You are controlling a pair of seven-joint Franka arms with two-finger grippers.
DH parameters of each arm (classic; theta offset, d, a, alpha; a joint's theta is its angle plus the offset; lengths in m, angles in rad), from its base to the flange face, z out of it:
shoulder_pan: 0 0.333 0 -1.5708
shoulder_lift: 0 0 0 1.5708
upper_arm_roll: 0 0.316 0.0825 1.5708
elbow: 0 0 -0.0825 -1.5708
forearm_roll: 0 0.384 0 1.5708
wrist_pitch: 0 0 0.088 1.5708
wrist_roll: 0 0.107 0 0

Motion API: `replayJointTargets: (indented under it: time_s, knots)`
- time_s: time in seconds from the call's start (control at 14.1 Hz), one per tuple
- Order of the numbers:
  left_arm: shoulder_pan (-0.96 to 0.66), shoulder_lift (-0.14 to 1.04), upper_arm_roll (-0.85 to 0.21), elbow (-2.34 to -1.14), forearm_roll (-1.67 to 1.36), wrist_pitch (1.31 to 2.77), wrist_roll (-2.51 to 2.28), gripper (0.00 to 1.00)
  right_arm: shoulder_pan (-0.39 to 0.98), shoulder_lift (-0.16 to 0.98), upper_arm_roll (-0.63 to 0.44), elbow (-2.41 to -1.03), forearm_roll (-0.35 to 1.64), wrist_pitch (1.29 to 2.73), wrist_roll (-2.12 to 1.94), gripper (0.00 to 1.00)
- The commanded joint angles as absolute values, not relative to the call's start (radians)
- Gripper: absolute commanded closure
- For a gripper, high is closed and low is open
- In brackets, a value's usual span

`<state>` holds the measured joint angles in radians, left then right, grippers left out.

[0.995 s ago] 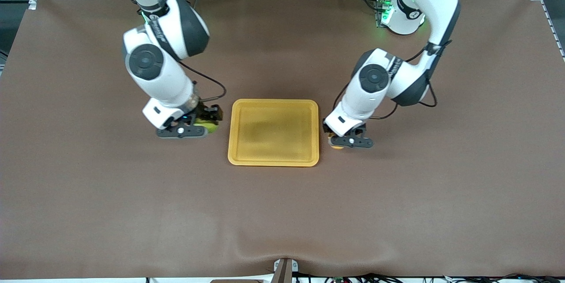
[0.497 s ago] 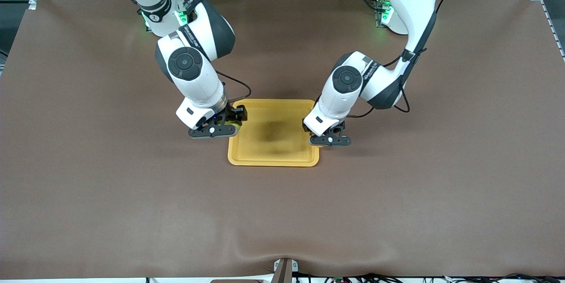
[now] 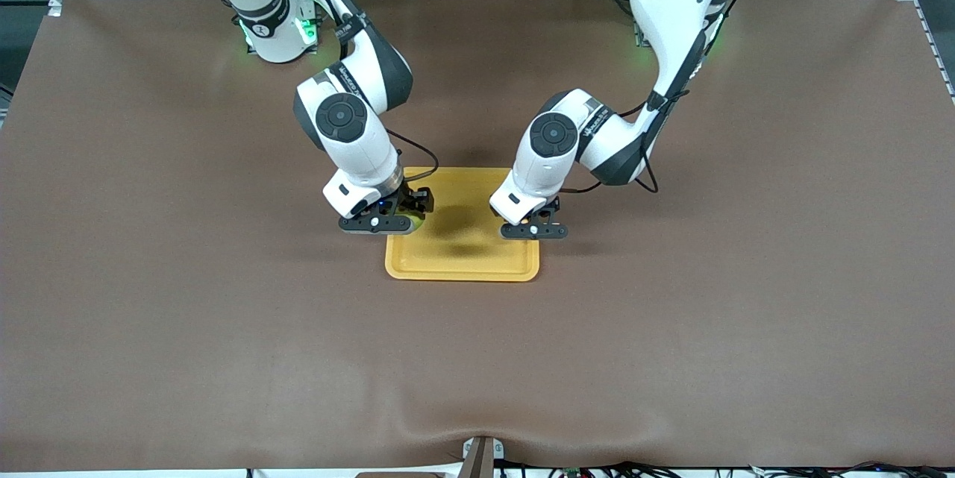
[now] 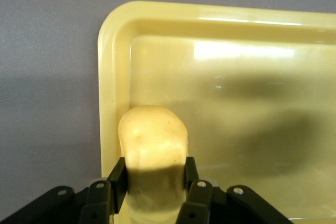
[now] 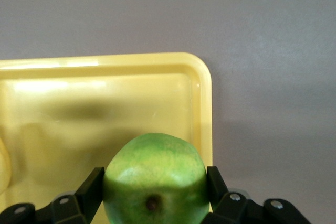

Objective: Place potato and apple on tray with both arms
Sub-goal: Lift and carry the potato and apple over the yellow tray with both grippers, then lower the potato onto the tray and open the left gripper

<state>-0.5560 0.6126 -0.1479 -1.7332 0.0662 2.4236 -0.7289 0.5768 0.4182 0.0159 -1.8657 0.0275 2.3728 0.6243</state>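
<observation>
Tray (image 3: 462,262): flat glossy yellow-orange plastic, rounded corners, low raised rim; middle bare.
Potato (image 4: 152,156): oblong, bumpy, pale yellow; clamped in left gripper (image 3: 533,230) over the tray edge at the left arm's end.
Apple (image 5: 156,179): round, green, dark dimple; clamped in right gripper (image 3: 379,223) over the rim at the right arm's end.

Two glossy white jointed arms (image 3: 351,127) with black elbow bands, round black joint caps, thin black looping cables and green-lit bases (image 3: 272,30).
</observation>
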Motion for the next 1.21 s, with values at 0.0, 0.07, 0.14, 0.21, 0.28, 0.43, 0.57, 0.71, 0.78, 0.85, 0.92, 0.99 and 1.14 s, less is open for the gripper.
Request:
replayJointTargets:
  time_s: [0.0, 0.07, 0.14, 0.21, 0.28, 0.43, 0.57, 0.71, 0.78, 0.85, 0.92, 0.99, 1.14]
  knots:
    - [-0.563, 0.643, -0.141, -1.703, 0.119, 2.404, -0.747, 1.0, 0.592, 0.428, 0.008, -1.907, 0.029, 2.433, 0.649, 1.0]
    - [-0.563, 0.652, -0.141, -1.698, 0.126, 2.404, -0.747, 0.99, 0.597, 0.44, 0.006, -1.908, 0.029, 2.45, 0.661, 1.0]
    - [-0.563, 0.66, -0.141, -1.692, 0.127, 2.404, -0.749, 0.97, 0.619, 0.457, 0.006, -1.908, 0.028, 2.468, 0.696, 1.0]
    - [-0.566, 0.669, -0.141, -1.689, 0.126, 2.404, -0.75, 0.92, 0.633, 0.472, 0.006, -1.907, 0.028, 2.491, 0.736, 1.0]
    - [-0.572, 0.672, -0.141, -1.689, 0.126, 2.405, -0.75, 0.88, 0.641, 0.485, 0.005, -1.907, 0.026, 2.509, 0.753, 1.0]
    - [-0.572, 0.68, -0.14, -1.689, 0.126, 2.405, -0.747, 0.55, 0.647, 0.494, 0.005, -1.91, 0.026, 2.514, 0.756, 1.0]
    - [-0.569, 0.68, -0.137, -1.684, 0.13, 2.405, -0.749, 0.0, 0.647, 0.502, 0.005, -1.913, 0.026, 2.514, 0.756, 1.0]
    - [-0.568, 0.673, -0.135, -1.668, 0.13, 2.405, -0.752, 0.0, 0.647, 0.509, 0.005, -1.916, 0.026, 2.514, 0.756, 0.97]
    - [-0.561, 0.664, -0.133, -1.663, 0.13, 2.402, -0.753, 0.0, 0.647, 0.511, 0.005, -1.917, 0.026, 2.514, 0.756, 0.93]
    - [-0.552, 0.649, -0.132, -1.664, 0.13, 2.401, -0.75, 0.0, 0.647, 0.512, 0.003, -1.922, 0.026, 2.516, 0.756, 0.92]
    - [-0.542, 0.635, -0.13, -1.663, 0.13, 2.39, -0.749, 0.0, 0.647, 0.517, 0.005, -1.922, 0.026, 2.516, 0.756, 0.88]
    - [-0.528, 0.617, -0.13, -1.655, 0.13, 2.358, -0.747, 0.0, 0.646, 0.525, 0.005, -1.922, 0.026, 2.516, 0.756, 0.64]
    - [-0.506, 0.595, -0.132, -1.599, 0.13, 2.259, -0.736, 0.0, 0.647, 0.529, 0.005, -1.922, 0.026, 2.517, 0.756, 0.0]
